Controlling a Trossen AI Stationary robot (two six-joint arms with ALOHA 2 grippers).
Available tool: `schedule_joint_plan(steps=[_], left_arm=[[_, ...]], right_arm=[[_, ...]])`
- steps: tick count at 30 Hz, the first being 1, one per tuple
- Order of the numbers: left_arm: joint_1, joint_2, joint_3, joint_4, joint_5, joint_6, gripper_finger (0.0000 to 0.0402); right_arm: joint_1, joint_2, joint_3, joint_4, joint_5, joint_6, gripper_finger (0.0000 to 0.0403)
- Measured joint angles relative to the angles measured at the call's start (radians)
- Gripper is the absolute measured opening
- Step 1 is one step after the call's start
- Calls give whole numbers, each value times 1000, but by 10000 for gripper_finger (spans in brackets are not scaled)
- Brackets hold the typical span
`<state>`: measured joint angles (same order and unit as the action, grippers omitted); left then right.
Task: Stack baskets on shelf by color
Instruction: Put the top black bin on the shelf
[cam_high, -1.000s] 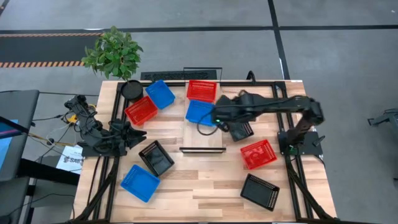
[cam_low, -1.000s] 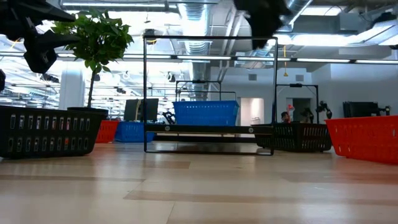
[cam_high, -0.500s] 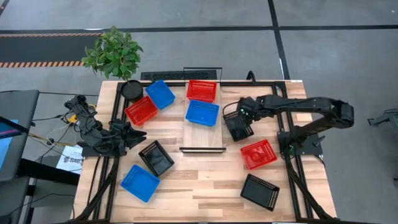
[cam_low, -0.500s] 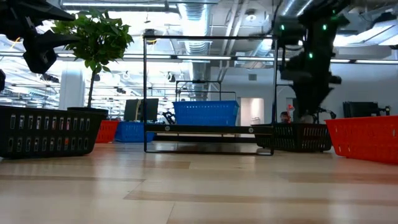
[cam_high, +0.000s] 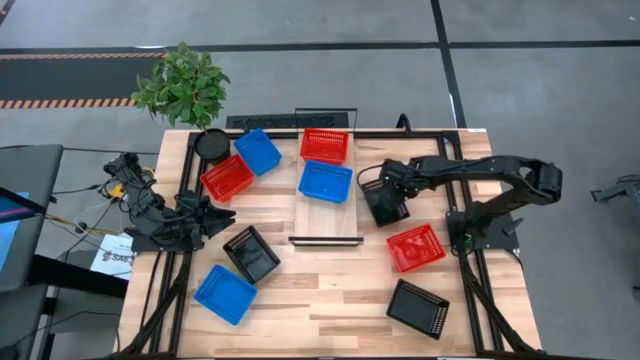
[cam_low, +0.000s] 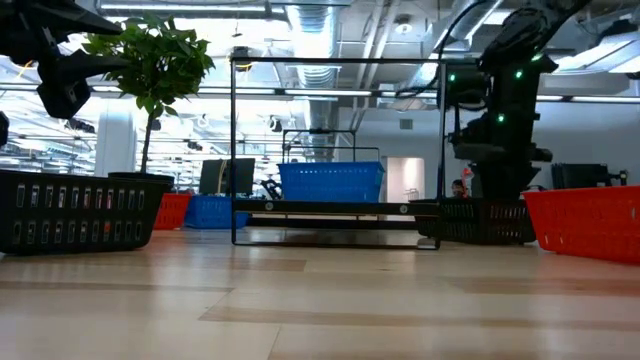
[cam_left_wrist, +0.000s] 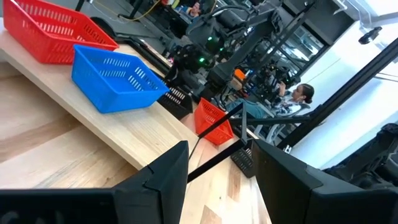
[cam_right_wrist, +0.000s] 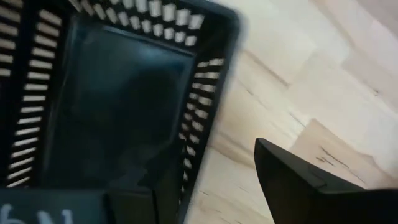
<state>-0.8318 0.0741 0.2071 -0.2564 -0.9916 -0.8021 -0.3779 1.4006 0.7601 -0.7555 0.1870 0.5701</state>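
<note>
My right gripper (cam_high: 380, 190) is open and low over a black basket (cam_high: 390, 210) that stands on the table just right of the shelf (cam_high: 328, 222). In the right wrist view one finger (cam_right_wrist: 134, 199) is over the basket's inside and the other (cam_right_wrist: 298, 180) is outside, with the mesh wall (cam_right_wrist: 196, 118) between them; no touch shows. A blue basket (cam_high: 326, 181) sits on the shelf plank, and a red basket (cam_high: 325, 145) sits at its far end. My left gripper (cam_left_wrist: 217, 149) is open and waits at the table's left edge (cam_high: 213, 218).
Loose on the table are a red basket (cam_high: 227, 177) and a blue basket (cam_high: 258, 150) far left, a black basket (cam_high: 251, 253) and a blue basket (cam_high: 225, 293) near left, and a red basket (cam_high: 415, 247) and a black basket (cam_high: 418, 307) near right. A plant pot (cam_high: 211, 143) stands at the far left corner.
My right gripper has moved from beside the blue basket on the shelf toward the table's right edge, then come down over the black basket beside the shelf. The blue basket has stayed where it was on the shelf.
</note>
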Motion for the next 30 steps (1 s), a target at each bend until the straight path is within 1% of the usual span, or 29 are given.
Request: schedule_joint_plan(steps=[3,6,9,12,13,14,17,20,25,27,30], left_arm=[[0,0,0,0,0,-5,167],[0,0,0,0,0,-6,167],[0,0,0,0,1,-7,167],[0,0,0,0,1,-7,167],[0,0,0,0,1,-7,167],[0,0,0,0,1,-7,167],[0,0,0,0,1,-7,167],[0,0,0,0,2,-11,167],[0,0,0,1,2,-11,167],[0,0,0,0,2,-11,167],[0,0,0,0,2,-11,167]], right_arm=[[0,39,-1,12,-12,-3,193],[0,78,-1,11,-24,2,158],[0,93,0,9,-32,8,104],[0,90,8,6,-36,22,40],[0,84,14,-4,-37,29,22],[-1,73,23,-12,-37,31,13],[-10,40,56,-56,-36,31,15],[-19,-16,115,-103,-21,24,7],[-18,-113,246,-149,45,18,8],[-15,-142,296,-113,55,-27,5],[6,-154,362,9,54,-92,5]])
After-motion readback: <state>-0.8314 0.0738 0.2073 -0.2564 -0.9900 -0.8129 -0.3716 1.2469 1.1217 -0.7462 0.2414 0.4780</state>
